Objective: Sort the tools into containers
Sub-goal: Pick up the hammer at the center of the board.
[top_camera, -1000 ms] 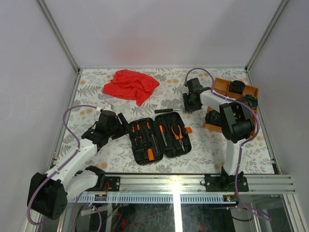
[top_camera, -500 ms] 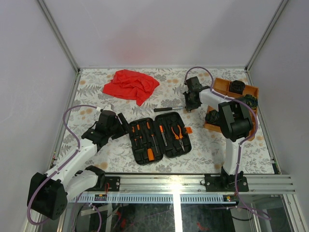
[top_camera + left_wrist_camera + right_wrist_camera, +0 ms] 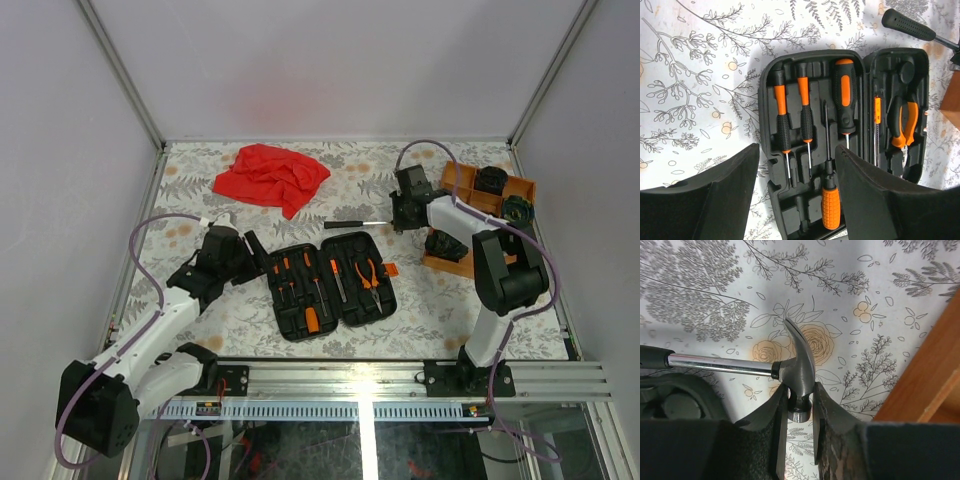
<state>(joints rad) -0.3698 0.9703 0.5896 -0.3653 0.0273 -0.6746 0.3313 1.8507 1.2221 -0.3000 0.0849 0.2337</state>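
Observation:
The steel hammer (image 3: 799, 371) lies level above the floral table, its black handle (image 3: 343, 225) pointing left. My right gripper (image 3: 800, 402) is shut on the hammer's head. The black tool case (image 3: 331, 285) lies open mid-table with orange-handled screwdrivers (image 3: 842, 95) and pliers (image 3: 903, 124) in its slots. My left gripper (image 3: 796, 192) hovers open above the case's near left half, holding nothing. The orange tray (image 3: 462, 180) sits at the right with dark coiled bundles (image 3: 491, 180) in its compartments.
A red cloth (image 3: 270, 176) lies crumpled at the back left. The tray's orange wall (image 3: 930, 375) is close on the right of the hammer head. The case's rim (image 3: 670, 400) lies just left of my right fingers.
My right gripper has shut on the hammer's head and shifted it slightly to the right. The left arm has stayed still.

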